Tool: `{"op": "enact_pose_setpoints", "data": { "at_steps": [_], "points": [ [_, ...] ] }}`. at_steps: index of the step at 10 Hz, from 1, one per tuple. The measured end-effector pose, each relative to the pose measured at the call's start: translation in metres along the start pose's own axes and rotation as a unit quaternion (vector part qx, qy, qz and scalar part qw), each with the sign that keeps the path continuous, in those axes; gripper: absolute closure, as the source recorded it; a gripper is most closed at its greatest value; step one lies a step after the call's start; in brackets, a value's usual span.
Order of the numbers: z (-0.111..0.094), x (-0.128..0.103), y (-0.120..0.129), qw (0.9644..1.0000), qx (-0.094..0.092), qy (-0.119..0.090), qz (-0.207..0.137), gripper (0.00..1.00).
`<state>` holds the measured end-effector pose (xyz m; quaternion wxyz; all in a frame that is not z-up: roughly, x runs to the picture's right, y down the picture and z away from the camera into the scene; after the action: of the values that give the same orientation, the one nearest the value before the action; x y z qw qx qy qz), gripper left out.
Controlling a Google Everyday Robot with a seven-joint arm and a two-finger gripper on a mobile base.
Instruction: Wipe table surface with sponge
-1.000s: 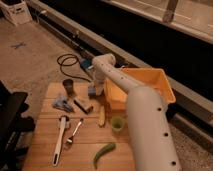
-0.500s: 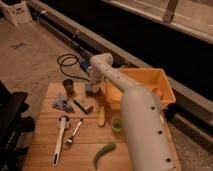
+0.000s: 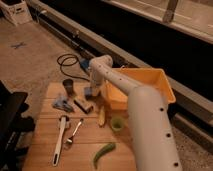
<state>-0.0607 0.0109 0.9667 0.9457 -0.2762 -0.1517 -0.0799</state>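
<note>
Gripper [image 3: 92, 91] scarcely moved — hangs over slatted wooden table [image 3: 42, 120], beside yellow bin [image 3: 165, 85].

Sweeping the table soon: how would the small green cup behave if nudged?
The green cup stands upright and looks small, so it would probably slide or tip easily. Round-walled, it may roll once down. The gripper sits low near the far edge of the table, apart from it.
</note>
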Motion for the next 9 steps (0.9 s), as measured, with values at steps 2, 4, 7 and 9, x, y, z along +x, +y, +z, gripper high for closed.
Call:
{"op": "enact_pose_setpoints", "data": {
  "at_steps": [2, 4, 7, 9],
  "points": [
    [-0.008, 0.019, 0.003, 0.9998, -0.007, 0.012, 0.013, 1.00],
    [-0.009, 0.027, -0.012, 0.9997, -0.005, 0.015, 0.017, 1.00],
    [-0.001, 0.017, -0.044, 0.9999, 0.006, -0.002, 0.009, 1.00],
    [0.000, 0.001, -0.043, 0.9996, 0.014, -0.023, -0.001, 1.00]
  ]
}}
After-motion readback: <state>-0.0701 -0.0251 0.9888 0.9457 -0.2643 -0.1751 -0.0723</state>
